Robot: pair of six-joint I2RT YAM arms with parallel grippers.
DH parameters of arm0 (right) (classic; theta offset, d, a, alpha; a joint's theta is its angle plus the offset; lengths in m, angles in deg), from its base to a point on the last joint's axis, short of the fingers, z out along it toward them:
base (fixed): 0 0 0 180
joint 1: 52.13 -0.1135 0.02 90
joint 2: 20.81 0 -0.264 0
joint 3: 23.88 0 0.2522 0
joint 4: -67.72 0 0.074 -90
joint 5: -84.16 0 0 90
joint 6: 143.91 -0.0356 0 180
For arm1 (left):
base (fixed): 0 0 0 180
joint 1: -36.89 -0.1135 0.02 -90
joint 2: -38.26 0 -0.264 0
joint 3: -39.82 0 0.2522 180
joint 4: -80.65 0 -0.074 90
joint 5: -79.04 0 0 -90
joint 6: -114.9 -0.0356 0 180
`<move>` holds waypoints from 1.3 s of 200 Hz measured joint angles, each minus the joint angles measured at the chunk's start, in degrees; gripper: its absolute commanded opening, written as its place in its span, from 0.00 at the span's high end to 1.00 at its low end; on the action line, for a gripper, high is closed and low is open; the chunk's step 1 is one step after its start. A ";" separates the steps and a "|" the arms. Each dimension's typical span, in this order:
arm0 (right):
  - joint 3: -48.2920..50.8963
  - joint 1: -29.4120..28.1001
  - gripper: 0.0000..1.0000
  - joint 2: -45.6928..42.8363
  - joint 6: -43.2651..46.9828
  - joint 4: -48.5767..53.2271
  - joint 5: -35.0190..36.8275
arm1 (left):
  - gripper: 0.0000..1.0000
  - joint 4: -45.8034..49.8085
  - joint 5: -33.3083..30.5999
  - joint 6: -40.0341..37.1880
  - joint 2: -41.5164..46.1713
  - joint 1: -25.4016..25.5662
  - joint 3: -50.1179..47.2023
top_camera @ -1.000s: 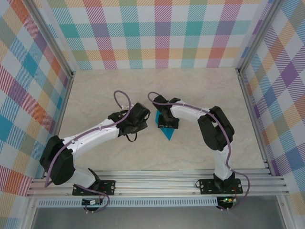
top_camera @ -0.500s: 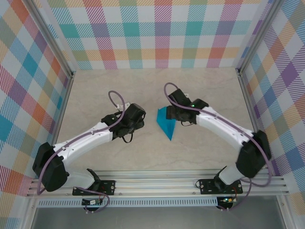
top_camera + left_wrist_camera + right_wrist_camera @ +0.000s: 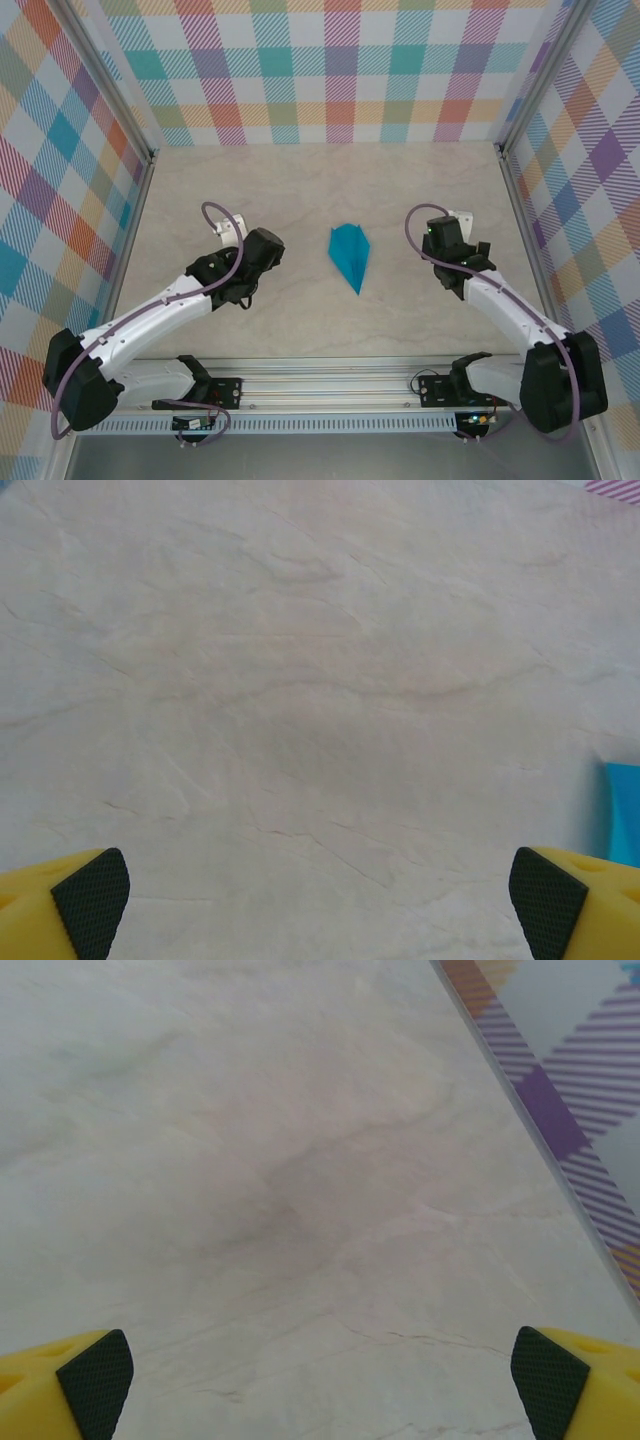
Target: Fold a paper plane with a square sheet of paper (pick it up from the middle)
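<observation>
Paper plane (image 3: 349, 255), teal-blue sheet folded into a narrow pointed dart with straight creases, lies flat near the middle of the beige marble-look tabletop (image 3: 300, 190). Its sharp tip points toward the near edge, slightly right, and the blunt wide end faces the far wall. Nothing touches it. It sits between the two arms, apart from both.

Left gripper (image 3: 262, 245), black head on a white arm, is left of the plane, near it but not in contact. In the left wrist view the left gripper (image 3: 318, 900) has its yellow fingers with black textured pads (image 3: 92, 900) at opposite bottom corners, spread wide. Only bare tabletop lies between them and nothing is gripped. A teal sliver of the plane (image 3: 622, 810) shows at the right edge of that view, just above the right-hand finger.

Right gripper (image 3: 440, 230) is right of the plane, further from it than the left one, closer to the right side wall. In the right wrist view the right gripper (image 3: 322, 1380) is likewise wide apart, pads (image 3: 95, 1380) in the bottom corners, bare table between and nothing held. The pastel plaid wall panel (image 3: 570, 1090) cuts across the top right corner there.

Purple cable (image 3: 215, 215) loops above the left wrist. Silver aluminium rail (image 3: 330, 385) runs along the near edge with both arm bases on it.
</observation>
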 measured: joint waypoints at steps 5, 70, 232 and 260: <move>0.90 0.87 0.00 0.48 0.66 -1.18 -0.76 | 0.00 -0.07 -0.48 -0.52 0.04 -0.15 -0.39; 9.22 8.98 0.00 8.22 7.34 -23.98 -15.56 | 0.00 -2.32 -4.00 -4.83 2.32 -2.62 -6.40; 14.69 16.11 0.00 20.00 13.29 -58.21 -39.34 | 0.00 -48.30 6.10 -36.24 -5.66 -26.12 -23.04; 14.69 16.11 0.00 20.00 13.27 -58.77 -39.30 | 0.00 -58.95 11.21 -40.24 -12.55 -27.76 -25.92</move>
